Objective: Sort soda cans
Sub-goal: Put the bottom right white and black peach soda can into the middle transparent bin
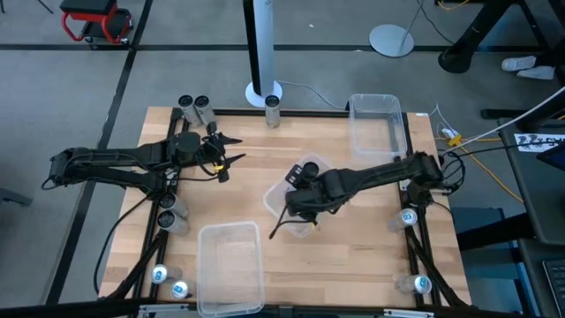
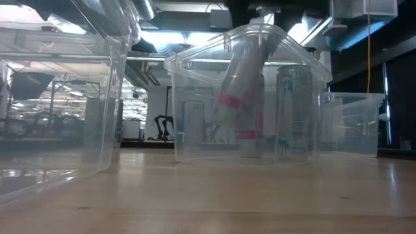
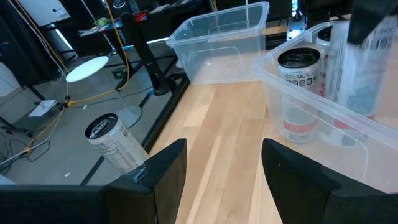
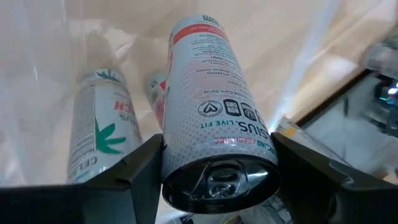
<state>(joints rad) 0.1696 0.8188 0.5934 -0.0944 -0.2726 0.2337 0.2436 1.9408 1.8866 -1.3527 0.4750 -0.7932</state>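
Note:
My right gripper (image 1: 300,196) reaches down into the middle clear bin (image 1: 275,205) and is shut on a white-and-red soda can (image 4: 211,106) with a dark top. That can shows tilted inside the bin in the low view (image 2: 239,78). Beside it a can with a green leaf mark (image 4: 96,137) stands upright on the bin floor, and a third can (image 3: 300,68) shows through the wall. My left gripper (image 1: 228,157) hovers open over the table's left half, holding nothing. A dark-topped can (image 3: 115,143) lies ahead of it by the table's edge. My right gripper pinches the white-and-red can between its two fingers (image 4: 144,171), one on each side of the can's wall just below the dark top end (image 4: 217,180). The fingers come from above, slanting down into the bin. The can is tilted, its lower end (image 4: 196,28) down in the bin.
An empty clear bin (image 1: 380,124) sits at the far right, and another (image 1: 231,269) at the near edge. Loose cans stand along the table's borders: two at the far left (image 1: 193,107), one at far centre (image 1: 272,108), some on the left (image 1: 168,212), near left (image 1: 169,281) and right (image 1: 408,216).

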